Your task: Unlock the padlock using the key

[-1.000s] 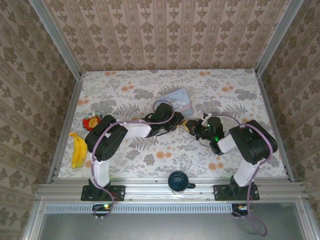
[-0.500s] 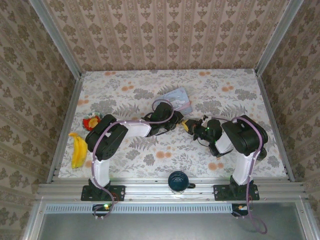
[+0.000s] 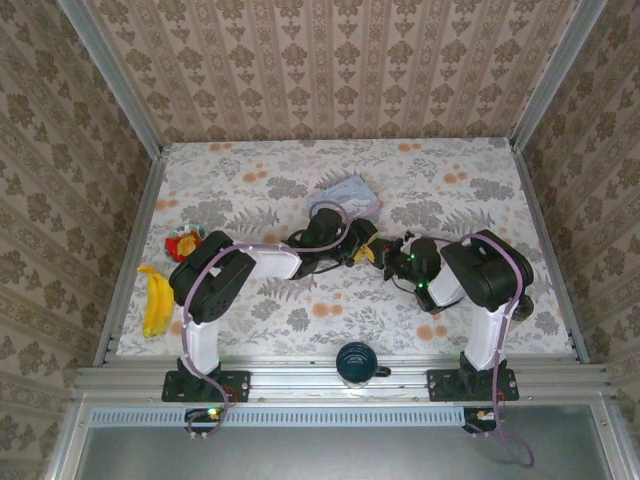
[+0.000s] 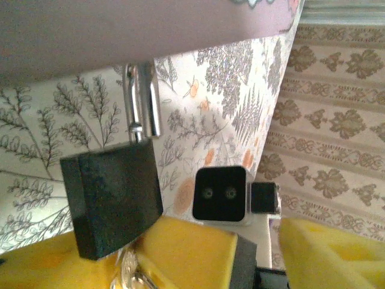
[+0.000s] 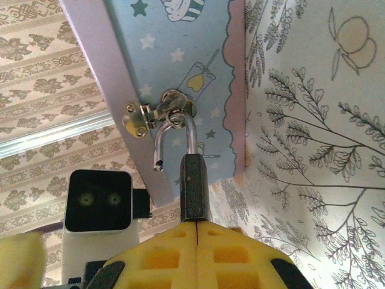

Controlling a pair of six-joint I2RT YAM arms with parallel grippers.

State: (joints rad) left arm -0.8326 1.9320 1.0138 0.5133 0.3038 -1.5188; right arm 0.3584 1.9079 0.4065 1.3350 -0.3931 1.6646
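The small dark padlock (image 5: 194, 183) hangs by its silvery shackle (image 5: 174, 135) from the hasp (image 5: 162, 108) of the pale blue tin (image 5: 174, 48). The shackle's short end is free of the body. My right gripper (image 5: 197, 226) is shut on the key in the lower part of the padlock. From the left wrist the padlock's broad face (image 4: 114, 201) shows, with a silvery metal piece (image 4: 127, 274) at its lower edge, the key. My left gripper (image 3: 360, 245) is close against the padlock from the left. Its jaws are well open; whether they are moving is unclear.
The tin (image 3: 347, 192) lies tilted at mid-table just behind both grippers. A banana (image 3: 153, 300) and a red and yellow object (image 3: 183, 243) lie at the left edge. A dark cup (image 3: 355, 362) stands on the near rail between the arm bases.
Both grippers and the padlock have shifted slightly left. The tin has moved a little back and left and tilted. The right arm has folded in closer.
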